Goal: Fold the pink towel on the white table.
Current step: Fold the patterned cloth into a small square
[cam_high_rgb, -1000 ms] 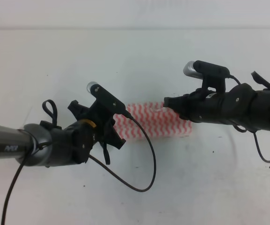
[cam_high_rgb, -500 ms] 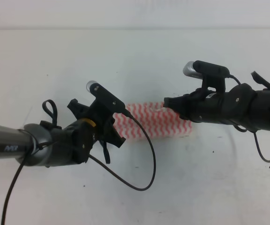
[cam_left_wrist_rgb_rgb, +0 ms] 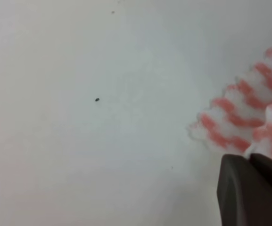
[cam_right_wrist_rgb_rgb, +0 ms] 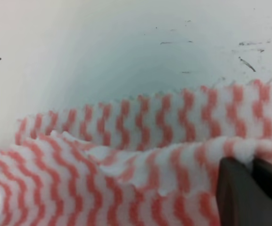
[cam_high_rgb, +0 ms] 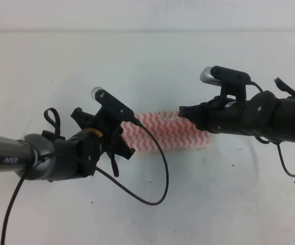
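The pink towel [cam_high_rgb: 170, 131] lies as a folded strip in the middle of the white table [cam_high_rgb: 147, 61]. My left gripper [cam_high_rgb: 122, 137] is at its left end. In the left wrist view the two dark fingers [cam_left_wrist_rgb_rgb: 234, 188] are closed together on an upper layer of the pink towel [cam_left_wrist_rgb_rgb: 237, 117] at its corner. My right gripper [cam_high_rgb: 184, 113] is at the strip's upper right corner. The right wrist view shows its fingers [cam_right_wrist_rgb_rgb: 232, 188] shut on a raised edge of the pink towel [cam_right_wrist_rgb_rgb: 126, 155], which folds over the layer beneath.
A black cable [cam_high_rgb: 157, 173] loops from the left arm over the table in front of the towel. Both arms' bodies reach in low from the left and right sides. Small dark specks [cam_left_wrist_rgb_rgb: 97, 99] and scuff marks [cam_right_wrist_rgb_rgb: 246, 63] dot the surface.
My left arm has shifted slightly left and back, drawing its towel end with it. The right arm has hardly moved.
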